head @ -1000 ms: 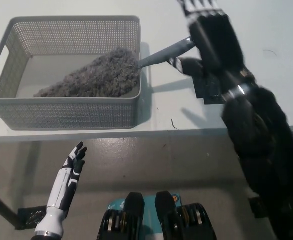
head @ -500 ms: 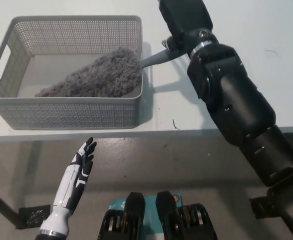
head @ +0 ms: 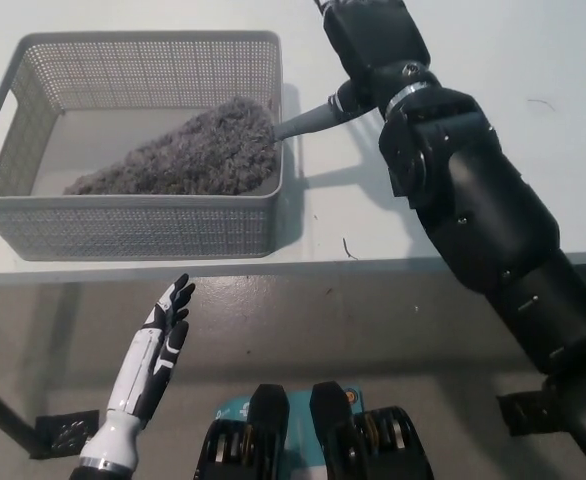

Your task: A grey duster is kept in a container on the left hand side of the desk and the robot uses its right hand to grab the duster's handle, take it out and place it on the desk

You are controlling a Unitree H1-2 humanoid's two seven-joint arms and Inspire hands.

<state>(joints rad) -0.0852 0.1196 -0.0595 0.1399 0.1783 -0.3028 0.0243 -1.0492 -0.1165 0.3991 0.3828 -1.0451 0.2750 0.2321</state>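
Grey duster, one, lies in one container; right hand covers its handle, grasp untellable; left hand holds nothing, fingers spread.

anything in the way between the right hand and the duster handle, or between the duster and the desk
Nothing visible between the right hand and the handle; the hand is at its outer end. The duster's head lies inside the basket, so the basket's floor lies between it and the desk.
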